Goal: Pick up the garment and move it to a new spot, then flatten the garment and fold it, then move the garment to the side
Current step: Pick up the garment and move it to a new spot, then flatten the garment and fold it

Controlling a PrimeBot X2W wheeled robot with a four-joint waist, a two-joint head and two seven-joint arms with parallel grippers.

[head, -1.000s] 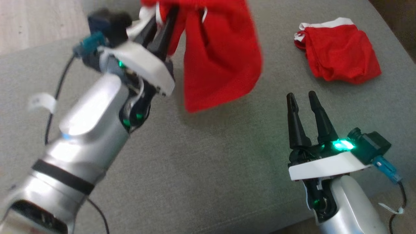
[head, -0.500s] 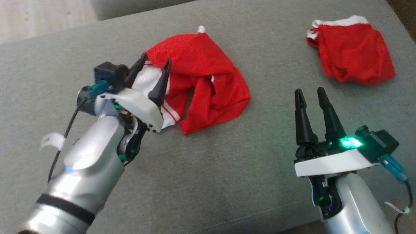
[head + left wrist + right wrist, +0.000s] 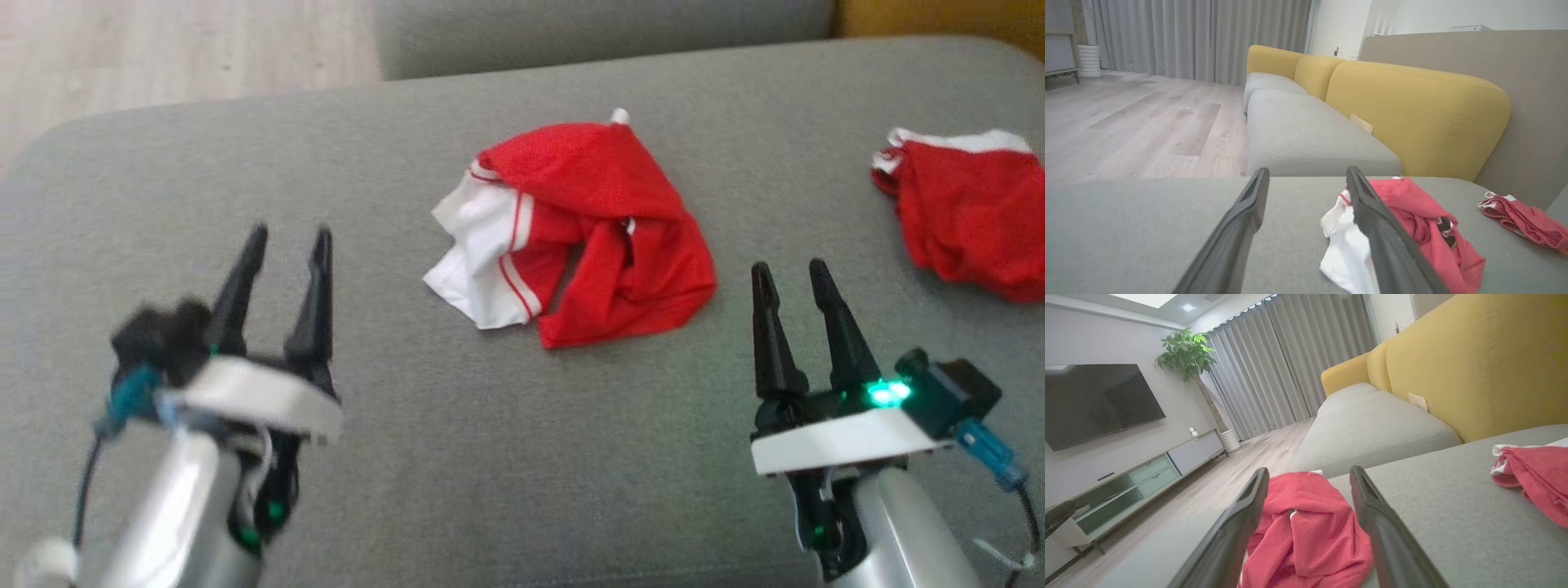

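Observation:
A crumpled red garment [image 3: 608, 237] with a white band lies in a heap in the middle of the grey cushion [image 3: 457, 457]. It also appears in the left wrist view [image 3: 1412, 220] and the right wrist view [image 3: 1306, 526]. My left gripper [image 3: 287, 245] stands open at the lower left, well apart from the garment, with nothing between its fingers. My right gripper [image 3: 790, 276] is open at the lower right, just right of the garment and clear of it.
A second red garment with a white band [image 3: 971, 212] lies at the cushion's far right [image 3: 1535, 477]. A yellow sofa back [image 3: 1412, 110] and another grey seat [image 3: 1306, 134] lie beyond. Wooden floor [image 3: 163, 57] borders the cushion's far left.
My left gripper has opened and let the garment drop onto the cushion, then drawn back to the lower left. The head camera has shifted. The right gripper stays open.

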